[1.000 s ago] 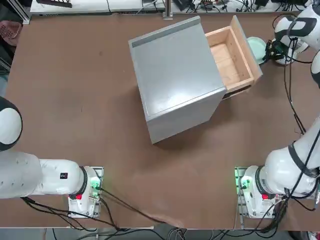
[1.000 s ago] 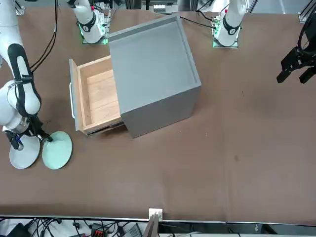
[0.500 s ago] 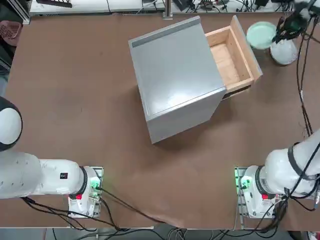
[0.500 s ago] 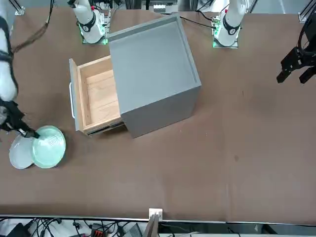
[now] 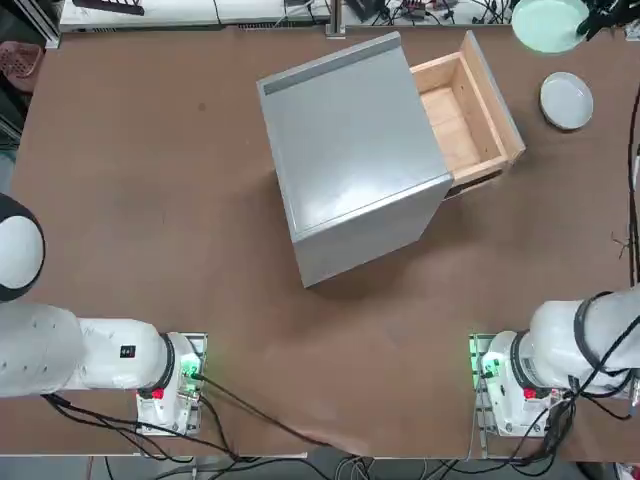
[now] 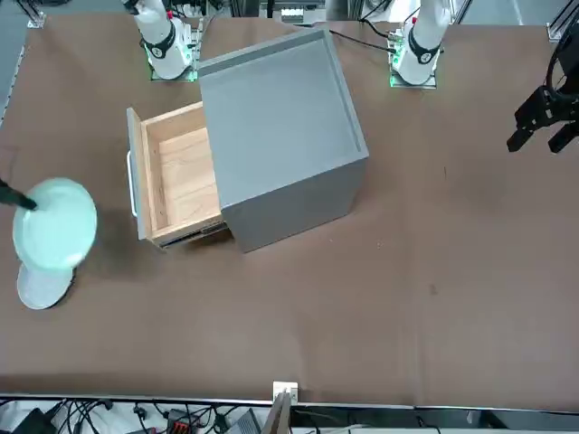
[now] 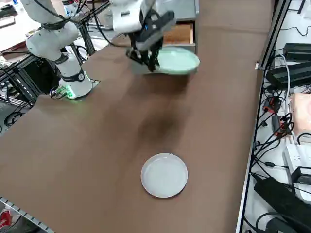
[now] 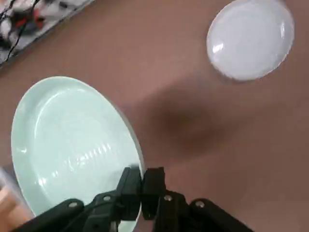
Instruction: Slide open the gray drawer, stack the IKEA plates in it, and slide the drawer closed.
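Observation:
The pale mint green plate [image 5: 545, 22] [image 6: 54, 224] [image 7: 177, 62] [image 8: 72, 145] hangs well above the table, pinched at its rim by my right gripper [image 8: 141, 181] [image 7: 151, 60] [image 5: 597, 20], which is shut on it. Below it the white plate [image 5: 566, 100] [image 7: 164, 174] [image 8: 251, 38] lies flat on the table; in the front view the white plate [image 6: 41, 287] is partly covered by the mint one. The gray drawer [image 5: 463, 110] [image 6: 176, 176] stands pulled out of the gray cabinet [image 5: 350, 155], its wooden interior bare.
The cabinet sits at an angle in the far middle of the brown table [image 5: 180, 200]. Cables and power strips [image 7: 291, 63] run along the table's far edge beyond the plates.
My right gripper has lifted the mint plate off the table, from beside the white plate, and carried it high. The white plate and the drawer have stayed put.

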Tool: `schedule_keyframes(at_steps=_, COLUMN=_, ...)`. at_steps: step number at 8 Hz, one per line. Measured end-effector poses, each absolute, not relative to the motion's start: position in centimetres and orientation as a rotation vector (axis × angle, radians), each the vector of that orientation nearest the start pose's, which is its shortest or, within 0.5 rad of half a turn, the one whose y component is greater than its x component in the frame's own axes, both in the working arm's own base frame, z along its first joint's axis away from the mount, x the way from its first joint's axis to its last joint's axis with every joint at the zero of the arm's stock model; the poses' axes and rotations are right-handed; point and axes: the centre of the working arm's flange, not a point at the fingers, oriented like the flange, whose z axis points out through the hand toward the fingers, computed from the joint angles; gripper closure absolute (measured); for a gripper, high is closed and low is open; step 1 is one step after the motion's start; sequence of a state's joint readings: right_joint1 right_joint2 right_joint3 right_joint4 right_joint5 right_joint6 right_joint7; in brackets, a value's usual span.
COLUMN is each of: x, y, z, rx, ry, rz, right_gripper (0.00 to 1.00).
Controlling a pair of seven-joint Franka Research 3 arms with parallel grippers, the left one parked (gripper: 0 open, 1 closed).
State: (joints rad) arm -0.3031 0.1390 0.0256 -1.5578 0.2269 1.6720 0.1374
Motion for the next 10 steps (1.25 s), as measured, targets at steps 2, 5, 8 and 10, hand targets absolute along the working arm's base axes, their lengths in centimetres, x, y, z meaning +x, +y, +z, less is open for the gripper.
schedule_keyframes(at_steps=2, x=56.9, y=-7.2, z=58.9, rx=-2.866, ry=0.473, rz=0.092, right_gripper=1.00)
schedule_keyframes(at_steps=5, x=54.4, y=3.2, z=58.2, rx=-2.935, ry=0.270, rz=0.204, right_gripper=1.00)
schedule_keyframes(at_steps=8, x=51.5, y=14.4, z=52.9, rx=-3.145, ry=0.074, rz=0.327, right_gripper=1.00)
schedule_keyframes(at_steps=10, x=51.6, y=16.1, z=50.6, rx=-3.199, ry=0.026, rz=0.352, right_gripper=1.00)
